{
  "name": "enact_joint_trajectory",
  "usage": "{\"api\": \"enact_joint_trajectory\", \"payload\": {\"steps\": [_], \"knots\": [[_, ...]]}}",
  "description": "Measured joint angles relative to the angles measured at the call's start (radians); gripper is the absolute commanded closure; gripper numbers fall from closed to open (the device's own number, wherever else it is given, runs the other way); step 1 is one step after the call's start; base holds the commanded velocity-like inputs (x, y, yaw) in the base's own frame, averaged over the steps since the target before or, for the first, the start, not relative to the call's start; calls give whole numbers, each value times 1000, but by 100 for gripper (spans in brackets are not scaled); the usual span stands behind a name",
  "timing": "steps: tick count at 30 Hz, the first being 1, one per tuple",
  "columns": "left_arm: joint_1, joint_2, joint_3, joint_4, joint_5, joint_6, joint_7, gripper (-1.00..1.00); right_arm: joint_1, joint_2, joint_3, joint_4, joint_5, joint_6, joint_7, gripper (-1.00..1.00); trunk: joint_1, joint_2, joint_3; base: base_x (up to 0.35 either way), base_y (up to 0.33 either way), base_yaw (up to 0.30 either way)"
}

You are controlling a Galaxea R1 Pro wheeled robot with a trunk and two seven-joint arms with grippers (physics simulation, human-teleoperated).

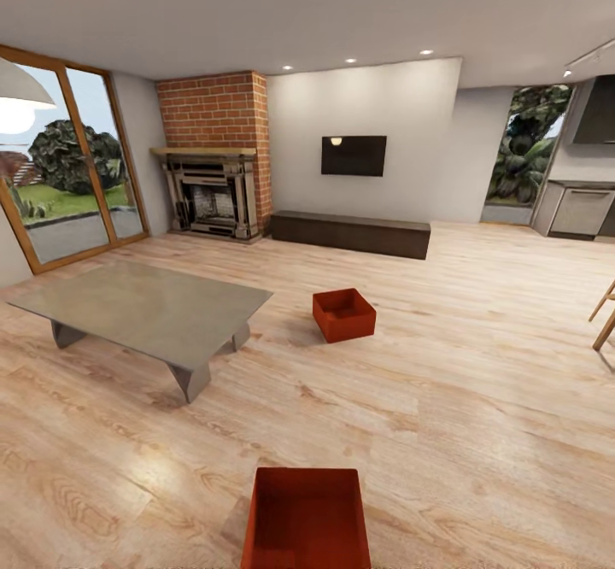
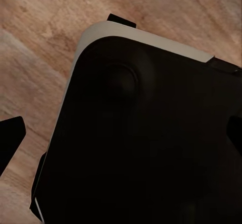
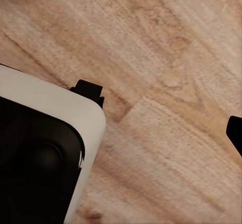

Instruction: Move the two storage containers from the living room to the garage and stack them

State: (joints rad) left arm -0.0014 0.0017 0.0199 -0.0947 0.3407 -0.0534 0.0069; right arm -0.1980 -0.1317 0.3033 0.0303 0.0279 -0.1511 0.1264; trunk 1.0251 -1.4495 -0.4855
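Light wood plank floor (image 1: 478,364) with soft sheen, matt grey low table (image 1: 145,304), rough red-brick fireplace (image 1: 218,112), smooth red-orange storage containers (image 1: 343,313)

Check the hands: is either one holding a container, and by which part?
Nothing held, as far as shown. Both storage containers, near and far, sit on the wood floor; no hand touches either.

Home living room, simulated. Light wood plank floor (image 1: 478,355); red-brick fireplace (image 1: 213,155) on the far wall. Right of the fireplace: long dark low bench (image 1: 350,233), black wall TV (image 1: 354,155) above it. Left of the fireplace: tall wood-framed glass doors (image 1: 64,159) onto a garden. In front of the fireplace: low grey table (image 1: 141,306).
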Motion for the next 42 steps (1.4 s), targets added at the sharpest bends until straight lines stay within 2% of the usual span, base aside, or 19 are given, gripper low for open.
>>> {"api": "enact_joint_trajectory", "payload": {"steps": [42], "knots": [[0,0,0,0,0,0,0,-100,0,-2,0,0,0,-2,0,-100,0,0,-67,0,0,0]]}}
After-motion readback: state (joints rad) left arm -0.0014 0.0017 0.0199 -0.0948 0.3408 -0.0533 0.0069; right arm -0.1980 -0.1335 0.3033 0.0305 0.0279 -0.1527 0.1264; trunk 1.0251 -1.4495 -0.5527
